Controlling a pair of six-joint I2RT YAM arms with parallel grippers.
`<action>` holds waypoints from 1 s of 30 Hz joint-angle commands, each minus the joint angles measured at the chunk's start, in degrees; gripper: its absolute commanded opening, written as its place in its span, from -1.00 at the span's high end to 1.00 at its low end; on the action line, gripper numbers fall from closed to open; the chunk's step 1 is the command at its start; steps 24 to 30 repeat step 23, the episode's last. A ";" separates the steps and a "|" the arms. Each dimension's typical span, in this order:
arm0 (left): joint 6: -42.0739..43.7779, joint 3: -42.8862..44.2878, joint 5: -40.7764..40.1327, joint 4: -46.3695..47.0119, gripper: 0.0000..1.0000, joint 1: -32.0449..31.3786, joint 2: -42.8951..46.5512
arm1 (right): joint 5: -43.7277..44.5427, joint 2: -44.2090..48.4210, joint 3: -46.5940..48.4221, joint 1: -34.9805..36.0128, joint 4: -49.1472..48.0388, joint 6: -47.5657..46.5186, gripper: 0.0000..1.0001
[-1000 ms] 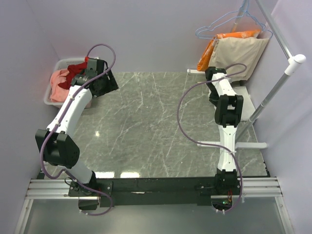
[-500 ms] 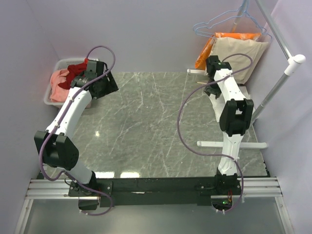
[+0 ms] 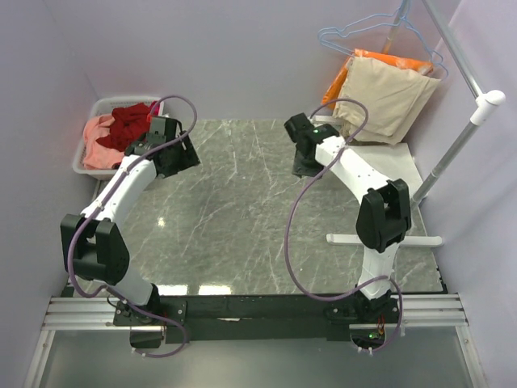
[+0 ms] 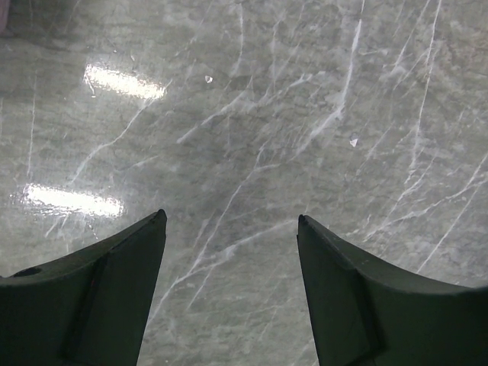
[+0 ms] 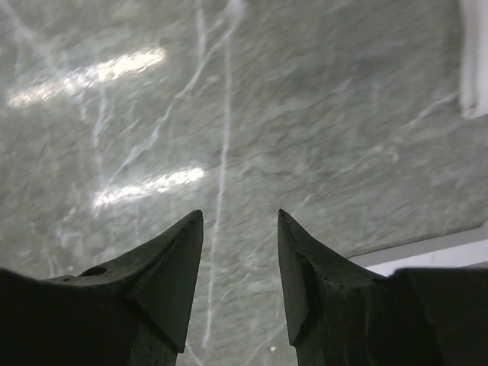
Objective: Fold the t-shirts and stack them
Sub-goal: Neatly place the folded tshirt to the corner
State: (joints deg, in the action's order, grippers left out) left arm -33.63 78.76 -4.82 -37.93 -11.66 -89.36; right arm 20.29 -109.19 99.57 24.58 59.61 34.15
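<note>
Crumpled inside the basket (image 3: 81,166): dark red t-shirt (image 3: 129,125) partly over salmon pink t-shirt (image 3: 95,151). Just right of the basket: left gripper (image 4: 229,221), released, jaws wide over the marble table (image 3: 242,226), grasping nothing. Well right of the basket: right gripper (image 5: 240,217), jaws likewise parted, empty.

Two t-shirts (image 3: 129,123), two cloths (image 3: 388,93), one bin (image 3: 78,164)
</note>
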 commanded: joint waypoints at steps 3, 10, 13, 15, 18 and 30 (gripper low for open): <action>0.23 -2.56 -1.33 5.50 -0.54 -0.29 4.02 | -1.40 3.72 -3.68 2.49 -6.96 1.62 -0.02; -0.12 -5.99 -4.32 8.05 -0.99 -1.52 5.78 | -1.83 3.28 -5.88 5.04 -10.22 0.66 -0.01; 0.23 -6.43 -5.72 8.23 -0.99 -2.31 5.34 | -2.45 3.10 -5.88 5.74 -10.92 0.13 -0.01; 0.75 -6.08 -6.34 7.88 -0.99 -3.10 4.81 | -2.63 3.28 -6.05 6.27 -11.71 -0.48 -0.01; 1.11 -5.46 -8.01 7.52 -0.99 -3.98 3.67 | -3.59 3.37 -6.32 6.62 -12.59 -0.93 -0.01; 1.63 -4.84 -8.72 7.61 -1.00 -4.95 3.14 | -4.21 3.19 -6.14 7.06 -12.59 -1.19 -0.01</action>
